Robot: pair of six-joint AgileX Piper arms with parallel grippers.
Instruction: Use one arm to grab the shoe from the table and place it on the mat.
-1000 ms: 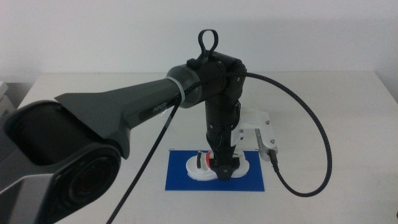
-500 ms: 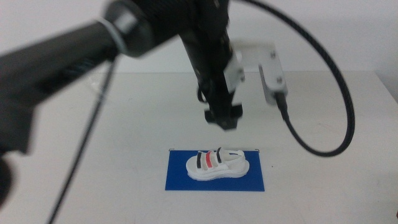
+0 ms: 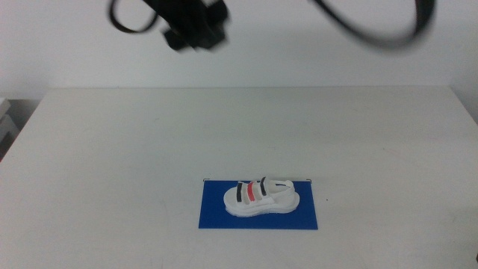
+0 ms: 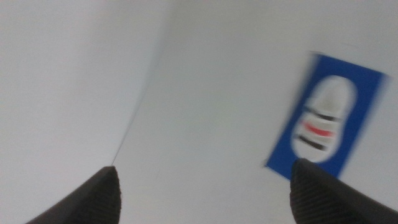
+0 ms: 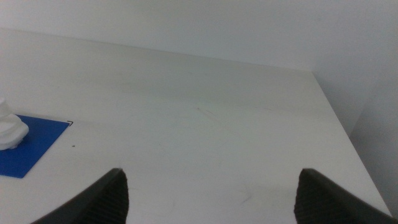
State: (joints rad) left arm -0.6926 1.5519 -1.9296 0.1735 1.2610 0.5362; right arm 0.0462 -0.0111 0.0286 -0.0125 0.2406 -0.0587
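Mat (image 3: 258,205) lies flat on the table (image 3: 112,149) toward six o'clock in the middle view, close to the near edge, dark blue against the white top. On it rests the shoe (image 3: 261,198), a white sandal on its sole with two black straps and one red, lying lengthwise and wholly inside the mat's borders, nothing touching it. The left wrist view, blurred, shows the same pair well below and apart from the left tool (image 4: 205,193), whose two dark jaws stand wide apart with nothing between them. The right wrist view catches only a corner of the mat and a white edge of the shoe; the right tool (image 5: 208,196) sits well above the table, jaws likewise spread and holding nothing, well apart from the mat. Farthest off, at about eleven o'clock at the top of the middle view, a dark blurred part of the arm (image 3: 196,26) and its looped cable (image 3: 373,30) hang high above the table. Judging by this, the placing is done and the step in hand is the retreat. The next move calls only for parking the left arm clear of the mat without disturbing the shoe.
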